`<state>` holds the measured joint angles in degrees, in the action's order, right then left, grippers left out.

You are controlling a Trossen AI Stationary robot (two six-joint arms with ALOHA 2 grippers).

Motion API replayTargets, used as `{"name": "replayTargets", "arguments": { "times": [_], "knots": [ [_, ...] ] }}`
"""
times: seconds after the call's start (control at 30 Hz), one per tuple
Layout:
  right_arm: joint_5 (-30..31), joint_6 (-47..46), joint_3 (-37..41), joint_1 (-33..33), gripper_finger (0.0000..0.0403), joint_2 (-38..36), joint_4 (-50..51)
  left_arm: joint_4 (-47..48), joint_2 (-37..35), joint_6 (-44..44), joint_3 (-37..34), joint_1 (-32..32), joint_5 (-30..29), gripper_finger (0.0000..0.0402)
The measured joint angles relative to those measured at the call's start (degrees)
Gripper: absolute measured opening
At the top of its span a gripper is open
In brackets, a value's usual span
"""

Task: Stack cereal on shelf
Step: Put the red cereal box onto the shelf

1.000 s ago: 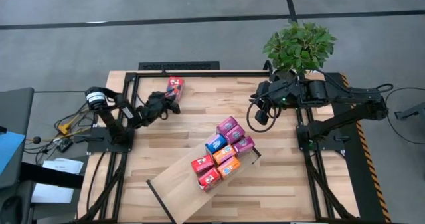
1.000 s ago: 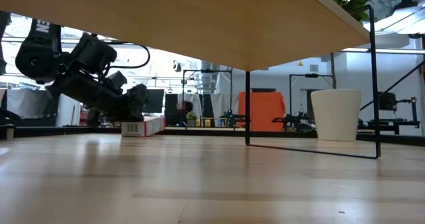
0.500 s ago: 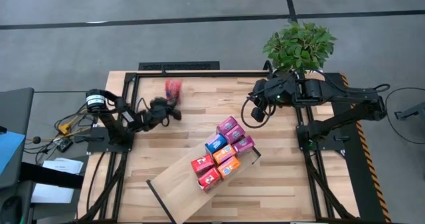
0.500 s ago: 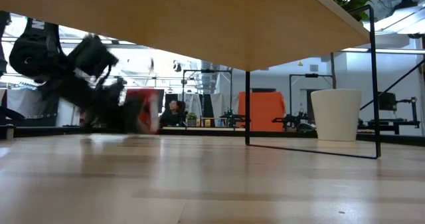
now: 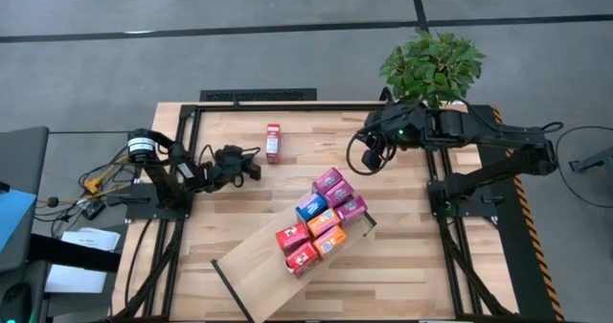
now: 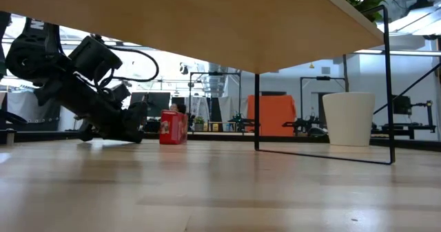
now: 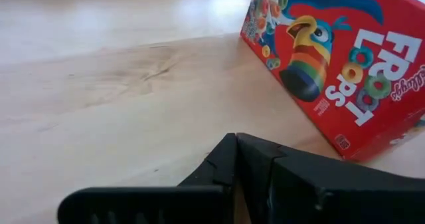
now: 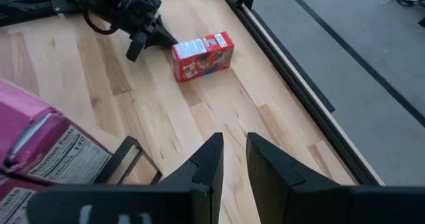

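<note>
The left tool (image 5: 251, 164) lies low on the wooden surface (image 5: 230, 218), its two dark fingers (image 7: 239, 164) pressed together and holding nothing. Just beyond its tip lies a red cereal box (image 5: 273, 143), on its side on the surface and apart from the fingers; its front shows a toucan and coloured loops. From table height the same box (image 6: 173, 127) lies just beside the tip of the left tool (image 6: 140, 118)

The right tool (image 5: 368, 159) hangs above the far right part of the surface, its fingers (image 8: 211, 159) a narrow gap apart and empty. From its wrist, the red box (image 8: 202, 55) shows well ahead, near the far edge of the surface

Nearer the front, the shelf (image 5: 259, 256), a pale board with thin black frame edges, sits at an angle. A cluster of small cereal boxes (image 5: 322, 220), red, pink, orange and blue, is packed together on its right end

A potted plant (image 5: 431, 66) stands at the far right corner, behind the right arm
</note>
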<state>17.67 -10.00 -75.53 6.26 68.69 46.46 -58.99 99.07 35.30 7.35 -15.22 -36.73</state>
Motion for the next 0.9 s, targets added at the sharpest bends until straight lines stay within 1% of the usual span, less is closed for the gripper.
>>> {"name": "replayTargets", "arguments": {
  "times": [0.13,0.27,0.33,0.37,0.43,0.5,0.6,0.67,0.77,0.83,0.9],
  "knots": [
    [-0.2,2.0,0.0,0.0,0.0092,0.0,-0.2,-1.1,0.0,0.0,0.0,0.0,0.0,0.0],
    [0.2,9.9,0.0,1.7,0.0093,0.0,-0.2,-2.2,-0.9,1.4,-0.3,-0.4,1.7,0.0001],
    [0.2,12.2,0.0,3.4,0.01,0.0,-0.3,-2.5,-3.1,1.2,-0.3,-1.0,6.8,0.0008],
    [0.2,12.8,0.0,4.4,0.0107,0.0,-0.3,-3.0,-4.7,0.9,-0.3,-1.3,10.7,0.0014],
    [0.2,13.1,0.0,6.1,0.0125,-0.2,-0.2,-3.0,-9.4,-1.0,-0.2,-1.9,17.6,0.0031],
    [-0.5,13.1,0.0,7.5,0.0149,-0.3,-0.3,-0.4,-14.6,-3.2,-0.1,-2.4,22.0,0.0051],
    [-1.6,13.1,0.0,8.8,0.0191,-0.2,-0.2,7.1,-24.3,-6.0,-0.1,-3.1,27.2,0.0085],
    [-2.6,13.2,0.0,9.2,0.0218,-0.2,-0.2,15.5,-31.4,-7.8,0.7,-3.5,29.4,0.011],
    [-3.0,13.3,0.0,9.3,0.0246,-0.2,-0.2,31.4,-41.8,-9.9,3.8,-4.2,29.3,0.0151],
    [-2.9,13.2,0.0,9.3,0.0255,-0.2,-0.2,42.8,-47.8,-10.2,7.9,-5.1,28.4,0.018],
    [-2.8,13.1,0.0,9.3,0.0258,-0.2,-0.2,52.9,-51.2,-10.5,13.5,-6.3,27.0,0.0209]
  ]
}}
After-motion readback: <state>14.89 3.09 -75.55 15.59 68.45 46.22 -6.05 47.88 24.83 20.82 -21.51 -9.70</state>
